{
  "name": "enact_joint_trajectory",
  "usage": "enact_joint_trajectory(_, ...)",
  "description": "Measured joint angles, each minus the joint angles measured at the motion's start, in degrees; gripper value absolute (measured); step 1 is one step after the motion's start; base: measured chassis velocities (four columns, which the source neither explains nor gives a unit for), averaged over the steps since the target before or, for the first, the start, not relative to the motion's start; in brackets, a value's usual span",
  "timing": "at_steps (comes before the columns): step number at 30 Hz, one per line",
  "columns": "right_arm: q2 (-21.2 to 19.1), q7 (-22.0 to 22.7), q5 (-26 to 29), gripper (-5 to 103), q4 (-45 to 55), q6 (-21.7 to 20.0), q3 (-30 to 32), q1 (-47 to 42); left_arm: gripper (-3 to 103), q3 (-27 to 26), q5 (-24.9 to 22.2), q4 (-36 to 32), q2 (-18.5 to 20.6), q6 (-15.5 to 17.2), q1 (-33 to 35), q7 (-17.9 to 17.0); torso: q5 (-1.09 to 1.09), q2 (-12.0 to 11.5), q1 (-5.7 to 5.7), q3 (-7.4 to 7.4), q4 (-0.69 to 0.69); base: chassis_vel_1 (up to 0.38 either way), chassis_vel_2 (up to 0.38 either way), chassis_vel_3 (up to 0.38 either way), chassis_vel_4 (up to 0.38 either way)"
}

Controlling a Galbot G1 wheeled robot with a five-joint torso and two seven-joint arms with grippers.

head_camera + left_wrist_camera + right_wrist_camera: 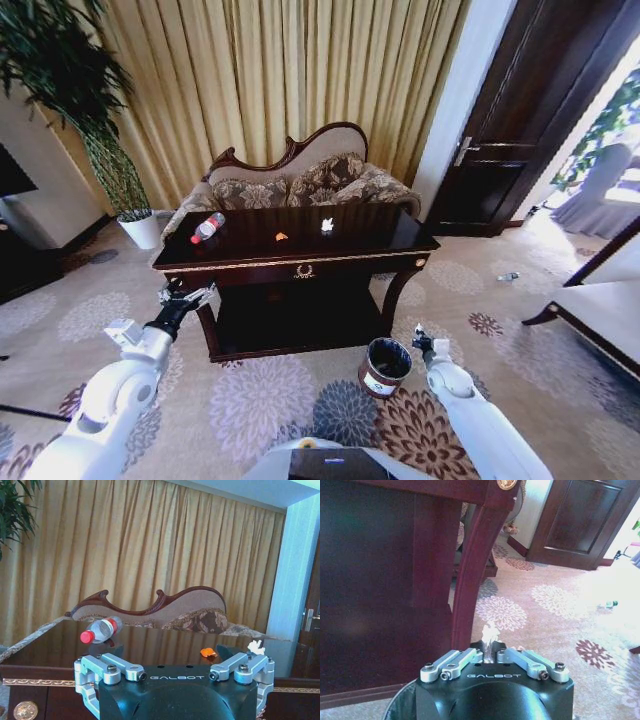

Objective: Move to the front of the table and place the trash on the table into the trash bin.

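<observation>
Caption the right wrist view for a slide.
Right gripper pinching a white scrap above the trash bin, beside the table leg.

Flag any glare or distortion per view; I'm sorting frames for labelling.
Head view: wide-angle bending at the edges, daylight blown out beyond the dark wooden door. Left wrist view: the long glossy dark wooden table mirrors the gold curtains. Right wrist view: carpet washed out by window glare.

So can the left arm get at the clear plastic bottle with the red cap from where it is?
Probably yes: the left gripper sits open just off the dark table's left front edge, with bare tabletop between it and the clear plastic bottle.
</observation>
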Motion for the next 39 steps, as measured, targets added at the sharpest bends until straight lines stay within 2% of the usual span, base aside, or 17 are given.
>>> enact_joint_trajectory(1,0.0,0.0,0.0,7,0.0,0.0,0.0,0.0,100,0.0,0.0,0.0,0.0,0.0,0.0,0.0,0.0,0.0,0.0,0.0,0.0,0.0,0.0,0.0,0.0)
enact_joint_trajectory(3,0.1,0.3,-0.7,18,-0.1,0.5,0.1,-0.2,100,0.1,0.0,0.0,0.0,0.0,0.0,0.0,0.0,0.0,0.0,0.0,0.01,0.0,0.0,0.0,0.0)
enact_joint_trajectory(4,0.1,0.3,-0.7,18,-0.1,0.5,0.1,-0.2,100,0.1,0.0,0.0,0.0,0.0,0.0,0.0,0.0,0.0,0.0,0.0,0.01,0.0,0.0,0.0,0.0)
enact_joint_trajectory(7,0.2,1.3,-0.3,34,0.6,0.2,0.1,-0.2,100,0.1,-0.1,0.0,0.1,0.0,0.1,0.0,-0.01,0.0,-0.01,0.0,0.01,0.0,0.0,0.0,0.0)
enact_joint_trajectory(8,0.2,1.3,-0.3,34,0.6,0.2,0.1,-0.2,100,0.1,-0.1,0.0,0.1,0.0,0.1,0.0,-0.01,0.0,-0.01,0.0,0.01,0.0,0.0,0.0,0.0)
enact_joint_trajectory(10,0.2,1.9,0.0,45,1.1,0.1,-0.1,0.1,100,-0.1,-0.1,-0.1,0.1,0.0,0.3,0.0,0.0,0.0,0.0,0.0,0.02,0.0,0.0,0.0,0.0)
enact_joint_trajectory(13,0.3,2.1,0.1,50,1.3,0.4,-0.4,0.2,100,-0.2,-0.2,-0.2,0.2,0.0,0.4,0.0,0.0,0.0,0.0,0.0,0.01,0.0,0.0,0.0,0.0)
enact_joint_trajectory(14,0.3,2.5,0.1,61,1.6,0.6,-0.7,0.3,100,-0.2,-0.2,-0.3,0.2,0.0,0.4,0.0,0.0,0.0,0.0,0.0,0.02,0.0,0.0,0.0,0.0)
enact_joint_trajectory(17,0.3,3.1,0.3,66,2.6,0.6,-1.2,0.3,100,-0.2,-0.2,-0.3,0.2,0.0,0.4,0.1,0.0,0.0,0.0,0.0,0.02,0.0,0.0,0.0,0.0)
enact_joint_trajectory(19,0.2,3.5,1.3,78,4.3,0.6,-1.2,0.1,100,-0.2,-0.3,-0.3,0.2,0.0,0.4,0.1,0.0,0.0,0.0,0.0,0.01,0.0,0.0,0.0,0.0)
enact_joint_trajectory(20,0.2,3.5,1.3,78,4.3,0.6,-1.2,0.1,100,-0.2,-0.3,-0.3,0.2,0.0,0.4,0.1,0.0,0.0,0.0,0.0,0.01,0.0,0.0,0.0,0.0)
enact_joint_trajectory(23,-1.0,2.8,5.4,93,9.6,1.1,0.4,-0.5,100,-0.4,-0.4,-0.3,0.1,0.0,0.4,0.1,0.0,0.0,0.0,0.0,0.01,0.0,0.0,0.0,0.0)
enact_joint_trajectory(26,-2.6,1.6,7.7,99,15.0,1.5,1.4,-1.2,100,-0.6,-0.4,-0.4,0.0,0.0,0.6,0.1,0.01,0.0,0.0,0.0,0.01,0.0,0.0,0.0,0.0)
enact_joint_trajectory(31,-5.9,0.5,9.8,100,22.5,2.1,2.3,-2.2,100,-0.6,-0.4,-0.5,-0.2,-0.1,0.6,0.1,0.0,0.0,-0.01,0.0,0.0,0.0,0.0,0.0,0.0)
enact_joint_trajectory(34,-7.7,1.6,13.2,100,28.6,1.2,2.3,-2.7,100,-0.5,-0.4,-0.5,-0.3,-0.1,0.4,0.1,0.01,0.0,0.0,0.0,0.01,0.0,0.0,0.0,0.0)
enact_joint_trajectory(37,-9.7,2.3,18.8,100,36.4,0.4,1.1,-2.7,100,0.1,-0.3,-0.4,-0.5,-0.2,0.1,0.1,-0.01,0.0,0.0,0.0,0.01,0.0,0.0,0.0,0.0)
enact_joint_trajectory(39,-10.2,2.0,19.6,100,37.6,0.6,0.8,-2.6,100,0.1,-0.3,-0.4,-0.5,-0.1,0.0,0.1,-0.01,0.0,-0.01,-0.01,0.01,0.0,0.0,0.0,0.0)
